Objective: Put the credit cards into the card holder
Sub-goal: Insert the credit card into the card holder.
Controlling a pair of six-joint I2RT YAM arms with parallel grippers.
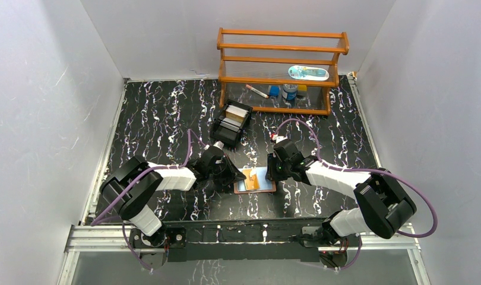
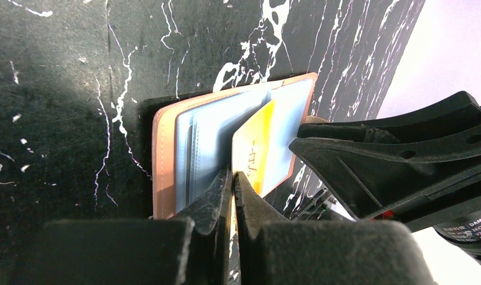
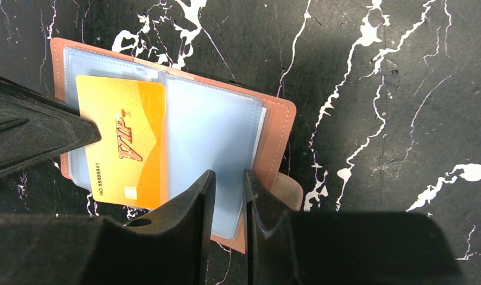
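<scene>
Pinching the near edge of the orange credit card [image 2: 253, 148], the left tool [image 2: 232, 189] has its jaws closed tight on the thin plastic. The card stands tilted over the left half of the open card holder [image 2: 162, 160], its printed face turned toward the right wrist view, where "VIP" and a number line can be read. Whether its far edge already sits inside a pocket cannot be told.

The right tool [image 3: 228, 178] keeps its jaws a narrow gap apart, tips down over the pale blue plastic sleeves [image 3: 211, 127] near the holder's right side, just beside the snap tab [image 3: 288, 191]. Whether the tips press on the sleeve is not clear.

The holder lies open and flat on the black marbled surface [image 1: 167, 113], between the two tools and in front of the arm bases. Its tan leather border frames the sleeves on all sides.

Farther back, well apart from the holder, a black tray [image 1: 232, 122] holds more cards, and behind it stands a wooden rack [image 1: 282, 74] with small items on its lower shelves.
</scene>
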